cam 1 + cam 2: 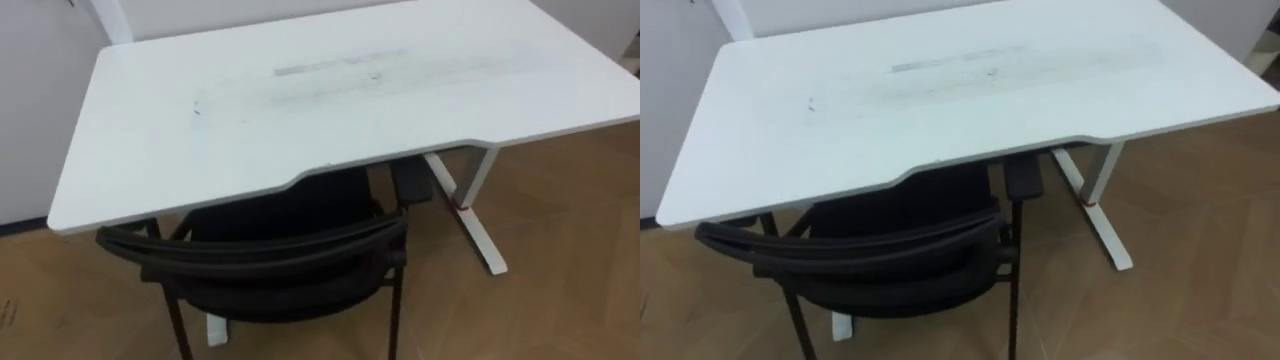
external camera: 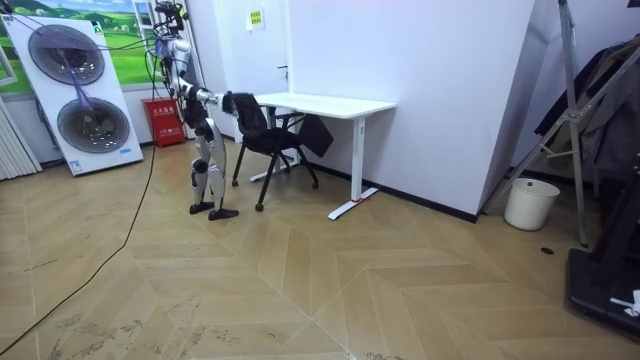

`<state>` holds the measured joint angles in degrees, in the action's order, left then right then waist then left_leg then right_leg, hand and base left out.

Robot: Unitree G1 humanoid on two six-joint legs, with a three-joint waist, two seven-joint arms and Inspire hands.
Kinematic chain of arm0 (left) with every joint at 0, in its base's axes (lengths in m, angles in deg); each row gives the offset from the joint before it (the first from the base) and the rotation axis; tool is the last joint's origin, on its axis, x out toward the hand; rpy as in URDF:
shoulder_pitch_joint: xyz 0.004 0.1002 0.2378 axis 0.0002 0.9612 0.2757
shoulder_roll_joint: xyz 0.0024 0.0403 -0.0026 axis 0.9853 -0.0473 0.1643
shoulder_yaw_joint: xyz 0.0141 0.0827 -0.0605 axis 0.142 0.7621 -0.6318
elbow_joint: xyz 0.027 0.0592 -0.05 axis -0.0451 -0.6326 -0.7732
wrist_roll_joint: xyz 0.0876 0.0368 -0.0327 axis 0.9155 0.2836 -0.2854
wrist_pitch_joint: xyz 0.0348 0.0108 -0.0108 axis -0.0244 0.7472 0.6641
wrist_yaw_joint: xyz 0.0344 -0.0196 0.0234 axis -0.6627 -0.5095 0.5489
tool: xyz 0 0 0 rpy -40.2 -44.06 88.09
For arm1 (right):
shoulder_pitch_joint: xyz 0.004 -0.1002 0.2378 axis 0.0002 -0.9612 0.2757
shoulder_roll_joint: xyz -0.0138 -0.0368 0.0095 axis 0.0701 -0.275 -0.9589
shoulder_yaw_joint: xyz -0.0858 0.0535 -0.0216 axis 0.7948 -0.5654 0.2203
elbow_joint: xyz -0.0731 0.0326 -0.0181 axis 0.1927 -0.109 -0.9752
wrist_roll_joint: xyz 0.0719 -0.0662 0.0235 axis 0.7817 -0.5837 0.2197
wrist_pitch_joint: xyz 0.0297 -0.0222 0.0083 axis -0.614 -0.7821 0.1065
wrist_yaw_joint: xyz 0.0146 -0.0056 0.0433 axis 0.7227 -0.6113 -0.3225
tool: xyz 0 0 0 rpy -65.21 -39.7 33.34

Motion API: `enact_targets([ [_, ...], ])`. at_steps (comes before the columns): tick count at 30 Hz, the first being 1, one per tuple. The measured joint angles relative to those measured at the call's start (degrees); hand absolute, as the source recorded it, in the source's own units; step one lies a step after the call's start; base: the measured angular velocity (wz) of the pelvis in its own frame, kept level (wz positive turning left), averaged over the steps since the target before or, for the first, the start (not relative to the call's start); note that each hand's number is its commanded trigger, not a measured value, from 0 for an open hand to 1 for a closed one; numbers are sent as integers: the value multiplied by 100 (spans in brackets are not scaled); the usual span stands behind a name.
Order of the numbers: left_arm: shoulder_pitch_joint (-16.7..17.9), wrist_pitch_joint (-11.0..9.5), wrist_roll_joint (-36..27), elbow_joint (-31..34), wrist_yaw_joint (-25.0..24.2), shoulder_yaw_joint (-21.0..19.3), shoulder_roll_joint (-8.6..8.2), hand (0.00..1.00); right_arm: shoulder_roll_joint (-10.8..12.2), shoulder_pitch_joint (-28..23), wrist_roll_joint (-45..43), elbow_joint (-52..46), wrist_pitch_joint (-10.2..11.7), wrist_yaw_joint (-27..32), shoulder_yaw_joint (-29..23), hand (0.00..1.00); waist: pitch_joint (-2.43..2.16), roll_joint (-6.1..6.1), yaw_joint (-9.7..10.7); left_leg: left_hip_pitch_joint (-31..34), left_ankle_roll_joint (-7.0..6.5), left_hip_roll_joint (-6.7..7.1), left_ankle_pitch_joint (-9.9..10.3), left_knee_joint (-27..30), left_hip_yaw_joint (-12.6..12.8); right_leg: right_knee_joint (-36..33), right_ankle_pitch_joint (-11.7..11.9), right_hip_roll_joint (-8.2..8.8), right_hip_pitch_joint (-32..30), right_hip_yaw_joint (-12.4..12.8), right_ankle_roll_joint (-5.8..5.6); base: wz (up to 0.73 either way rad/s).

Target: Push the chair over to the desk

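Note:
A black chair [image 1: 270, 260] with a curved backrest stands at the near edge of a white desk [image 1: 300, 110], its seat partly under the top. In the room view I stand on the wood floor at the room view's left, behind the chair [image 2: 265, 130] and facing the desk [image 2: 325, 104]. My right arm reaches forward at chest height, and my right hand [image 2: 221, 98] is at the top of the backrest. It is too small there to tell whether it touches the backrest.
The desk's white leg and foot [image 1: 478, 235] stand right of the chair. A white wall runs behind the desk. A large white panel with two round fans [image 2: 80, 100] and a red box [image 2: 165, 122] are behind me. A white bucket [image 2: 530, 203] stands far right.

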<state>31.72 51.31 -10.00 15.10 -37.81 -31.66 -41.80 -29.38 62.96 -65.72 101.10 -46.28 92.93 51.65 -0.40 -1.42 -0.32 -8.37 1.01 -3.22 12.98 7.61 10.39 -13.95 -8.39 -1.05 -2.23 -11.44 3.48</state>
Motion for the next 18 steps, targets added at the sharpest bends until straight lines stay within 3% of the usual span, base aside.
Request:
enact_targets([
  [5,347,13,-482,-1299,-156,196,-62,0,31,-181,1256,1692,-72,-582,57,0,14,80,6,10,-1,-3,29,-9,-87,23,-4,-8,25,-18,4,3],
  [7,352,102,-543,-2474,-571,354,-76,0,36,-159,1598,2699,-219,-1115,126,0,13,50,-8,-39,-13,-5,62,-1,-104,27,-4,-11,105,-28,-10,2],
  [8,355,143,-545,-2710,-701,358,-86,0,38,-161,1669,2967,-227,-1257,178,0,14,52,-5,-38,-17,-4,75,11,-119,28,-8,-8,113,-40,-17,8],
  [11,374,390,-629,-3671,-1457,371,-92,0,41,-105,1834,4328,-463,-2059,344,0,8,63,4,-43,-37,-11,96,9,-170,49,-30,8,146,-80,-50,7],
  [13,375,657,-621,-4370,-2117,394,-90,0,41,-7,1811,5068,-735,-2624,458,0,10,32,22,-89,-52,-11,120,5,-158,64,-41,10,196,-75,-70,0],
  [16,337,1068,-487,-4652,-2891,563,-88,0,42,81,1686,5516,-1080,-3204,718,0,10,23,89,-90,-66,-7,131,14,-171,108,-28,14,228,-87,-92,2],
  [18,292,1264,-339,-4703,-3223,690,-86,0,42,241,1645,5676,-1192,-3440,742,0,11,20,173,-99,-73,2,135,18,-177,120,-24,18,248,-97,-100,0],
])
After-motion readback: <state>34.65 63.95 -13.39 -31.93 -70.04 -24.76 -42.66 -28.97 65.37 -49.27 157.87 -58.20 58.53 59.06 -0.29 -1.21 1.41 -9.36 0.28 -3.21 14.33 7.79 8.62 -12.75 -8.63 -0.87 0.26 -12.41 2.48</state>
